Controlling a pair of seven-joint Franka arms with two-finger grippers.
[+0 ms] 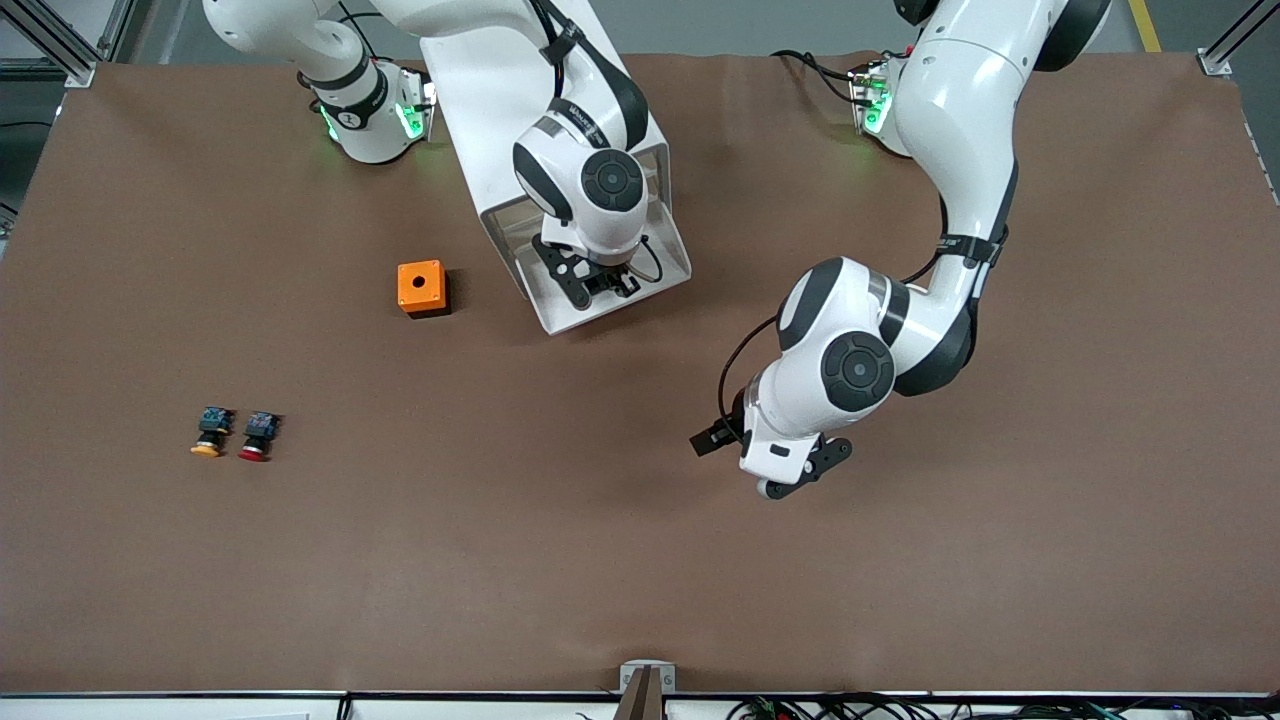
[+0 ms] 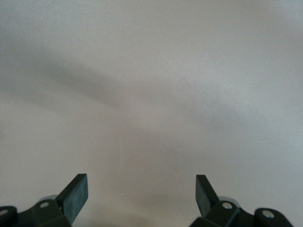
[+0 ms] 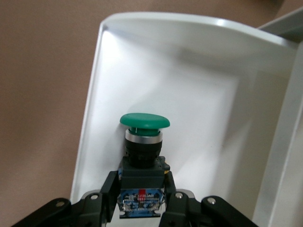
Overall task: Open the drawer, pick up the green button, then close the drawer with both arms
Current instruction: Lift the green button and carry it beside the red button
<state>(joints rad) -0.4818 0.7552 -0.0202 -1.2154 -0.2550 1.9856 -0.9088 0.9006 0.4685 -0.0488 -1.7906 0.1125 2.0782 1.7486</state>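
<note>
Nearest us, left gripper (image 1: 800, 478) hangs over bare brown worktop (image 1: 560, 560), fingers (image 2: 75, 195) spread wide and empty, while right gripper (image 3: 141, 198) is over the pulled-out drawer (image 1: 672, 262), clenched on the green button (image 3: 143, 142).

A brown table (image 1: 640, 560) with grey floor (image 1: 720, 25) at its edge.

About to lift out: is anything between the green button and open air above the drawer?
Nothing visible. The right tool is shut on the button inside the open drawer, with only the drawer's floor and walls around it. The left tool waits, open, over bare table.
</note>
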